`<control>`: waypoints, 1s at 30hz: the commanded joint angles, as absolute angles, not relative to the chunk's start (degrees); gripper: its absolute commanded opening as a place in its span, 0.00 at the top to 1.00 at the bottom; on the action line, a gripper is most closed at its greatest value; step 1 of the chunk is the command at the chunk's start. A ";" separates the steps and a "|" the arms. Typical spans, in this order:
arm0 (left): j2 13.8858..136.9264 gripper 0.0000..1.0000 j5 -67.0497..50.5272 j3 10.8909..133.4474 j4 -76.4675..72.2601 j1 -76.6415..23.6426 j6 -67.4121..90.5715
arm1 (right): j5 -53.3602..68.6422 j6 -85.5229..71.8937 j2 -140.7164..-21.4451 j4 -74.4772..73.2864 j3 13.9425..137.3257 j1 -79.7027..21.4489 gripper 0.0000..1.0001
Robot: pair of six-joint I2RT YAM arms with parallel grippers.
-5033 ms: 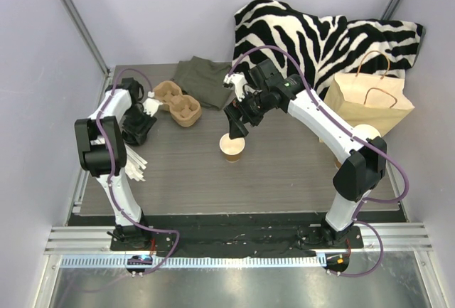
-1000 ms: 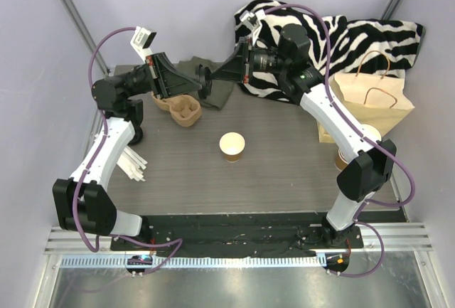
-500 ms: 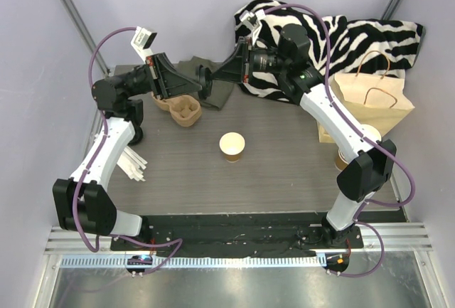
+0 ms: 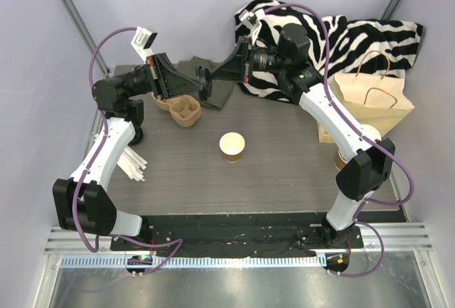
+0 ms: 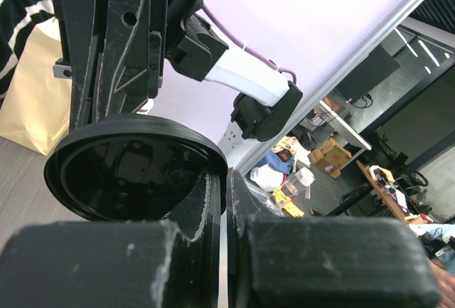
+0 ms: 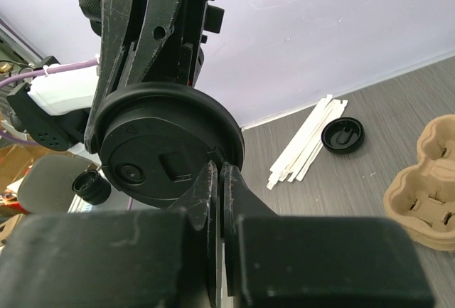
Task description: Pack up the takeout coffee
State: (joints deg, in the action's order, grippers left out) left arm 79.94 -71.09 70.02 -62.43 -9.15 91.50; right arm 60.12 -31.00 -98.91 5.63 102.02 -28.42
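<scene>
The takeout coffee (image 4: 232,146), a small brown paper cup, stands open and lidless at the middle of the table. Both grippers meet in the air over the back of the table, well behind the cup. A round black lid (image 4: 204,80) hangs between them. My left gripper (image 5: 226,187) is shut on the rim of the lid (image 5: 135,169), whose hollow underside faces that camera. My right gripper (image 6: 220,173) is shut on the opposite rim of the lid (image 6: 167,155), whose top faces that camera.
A moulded cup carrier (image 4: 181,105) and a grey cloth (image 4: 213,87) lie at the back left. White stir sticks (image 4: 135,162) and a second black lid (image 6: 343,135) are at the left edge. A paper bag (image 4: 373,98), zebra fabric (image 4: 320,34) and stacked cups (image 4: 341,157) occupy the right.
Five seconds ago the right gripper hovered at the cup and the left arm was low by the carrier. Both are now raised with the lid between them. Over the last second nothing visibly moved.
</scene>
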 commanded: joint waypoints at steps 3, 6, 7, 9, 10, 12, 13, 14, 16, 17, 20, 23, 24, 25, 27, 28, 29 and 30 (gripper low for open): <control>79.01 1.00 -71.81 70.14 -63.38 -9.67 90.88 | 60.65 -31.99 -98.44 8.70 104.15 -28.65 0.99; 78.66 0.84 -71.72 70.49 -54.37 -9.76 85.79 | 59.60 -30.50 -98.18 6.07 103.98 -28.48 0.99; 78.66 0.79 -71.81 70.58 -53.53 -9.76 84.91 | 59.24 -29.45 -98.09 5.19 103.89 -28.39 0.99; 78.57 0.72 -71.89 70.31 -53.09 -9.76 84.47 | 58.89 -29.36 -97.82 4.22 103.19 -28.30 0.99; 78.49 0.70 -71.72 70.14 -52.74 -9.76 84.29 | 58.80 -29.18 -97.56 4.22 102.92 -28.13 0.99; 78.31 0.55 -71.72 70.22 -50.47 -9.67 82.63 | 58.45 -29.27 -97.30 3.87 102.48 -27.86 0.99; 78.14 0.52 -71.81 70.40 -49.58 -9.58 82.10 | 58.19 -29.27 -97.29 3.78 102.39 -27.69 0.99; 78.22 0.50 -71.81 70.31 -49.05 -9.49 81.74 | 58.10 -29.35 -97.21 3.69 102.22 -27.51 0.99; 78.22 0.45 -71.72 70.31 -48.08 -9.23 81.13 | 57.92 -29.36 -97.12 3.60 102.13 -27.33 0.99; 78.22 0.41 -71.81 70.31 -47.12 -9.14 80.60 | 57.66 -29.27 -97.03 3.43 102.04 -27.16 0.99; 78.13 0.32 -71.81 70.05 -44.65 -8.35 79.10 | 57.13 -28.74 -96.68 2.38 101.69 -26.72 0.99; 77.87 0.27 -71.11 69.26 -43.33 -7.38 77.88 | 56.60 -27.16 -96.33 0.45 100.99 -26.46 0.99; 77.78 0.25 -71.10 69.17 -41.76 -7.30 77.09 | 56.25 -26.64 -96.07 0.35 100.73 -26.37 0.99; 77.61 0.22 -71.02 69.08 -40.53 -7.12 76.21 | 55.99 -25.59 -95.98 -1.21 100.37 -26.28 0.99; 77.35 0.19 -71.02 68.91 -37.46 -6.94 73.57 | 55.29 -24.53 -95.54 -3.51 100.11 -26.19 0.99; 77.00 0.18 -70.93 68.47 -36.57 -6.60 72.61 | 55.11 -23.13 -95.36 -4.39 99.93 -26.02 0.99; 76.91 0.15 -70.75 68.29 -35.17 -6.42 70.42 | 54.93 -22.42 -95.10 -6.31 99.76 -26.02 0.99; 76.64 0.14 -70.49 67.94 -31.24 -6.15 68.75 | 54.32 -21.37 -94.66 -7.55 99.67 -25.84 0.99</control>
State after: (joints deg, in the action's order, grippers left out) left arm 79.42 -71.07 68.62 -39.24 -7.05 75.88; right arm 56.16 -25.89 -98.96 -3.27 99.77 -26.33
